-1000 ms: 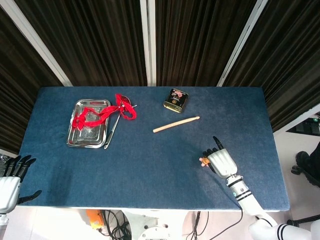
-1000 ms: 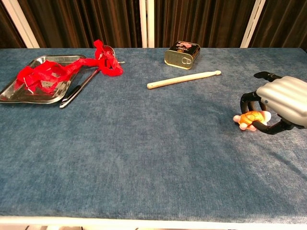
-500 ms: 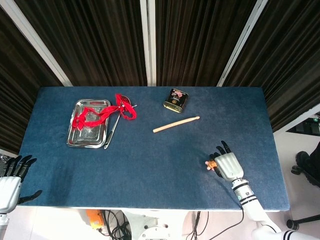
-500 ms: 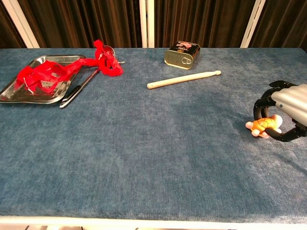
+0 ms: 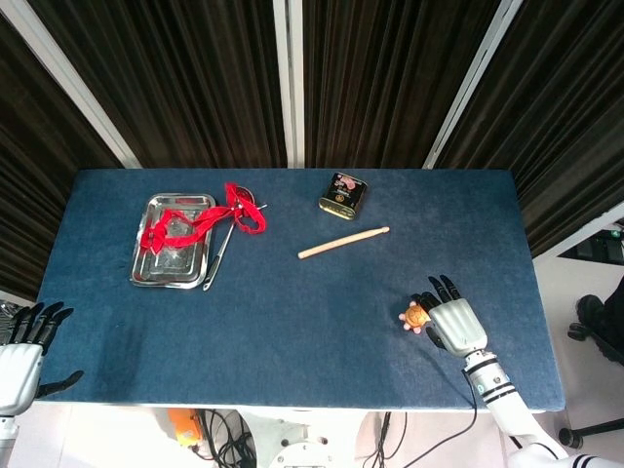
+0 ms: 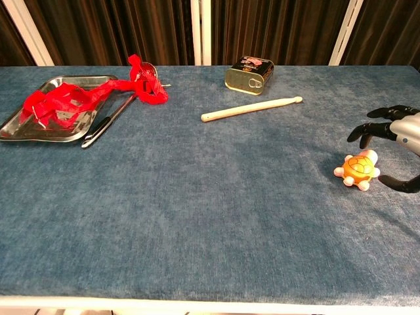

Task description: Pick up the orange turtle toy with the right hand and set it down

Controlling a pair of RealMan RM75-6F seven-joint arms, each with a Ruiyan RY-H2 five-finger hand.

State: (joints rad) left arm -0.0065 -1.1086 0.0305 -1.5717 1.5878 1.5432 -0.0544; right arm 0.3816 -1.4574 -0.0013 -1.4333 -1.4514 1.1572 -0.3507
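Table (image 5: pixel 292 351) cloth, blue and wide, is seen under everything. On its far left side a shiny metal tray (image 5: pixel 148 276) is set, and a red ribbon (image 5: pixel 200 222) is draped over the tray and out onto the cloth. A long-handled metal strainer is laid just beside the tray. Near the far middle a small gold tin (image 5: pixel 342 195) is stood, and a wooden stick (image 5: pixel 343 242) is laid a little in front of it.

At the near right, the right hand (image 5: pixel 456 325) is held just above the cloth with its fingers (image 6: pixel 377 128) spread apart. Nothing is gripped by it. The orange turtle toy (image 6: pixel 356 170) is set on the cloth, shell up, just to the left of that hand. In the chest view, bare cloth can be seen between the toy and the dark fingertips, so the toy is judged to be let go.

The left hand (image 5: pixel 21 358) is kept off the near left corner of the table, fingers apart, with nothing in it.

The setting-down step is judged to be done, or nearly so. For the next move, the right hand should be drawn back and up, away from the toy, with care taken that the turtle is not bumped or rolled by a finger.
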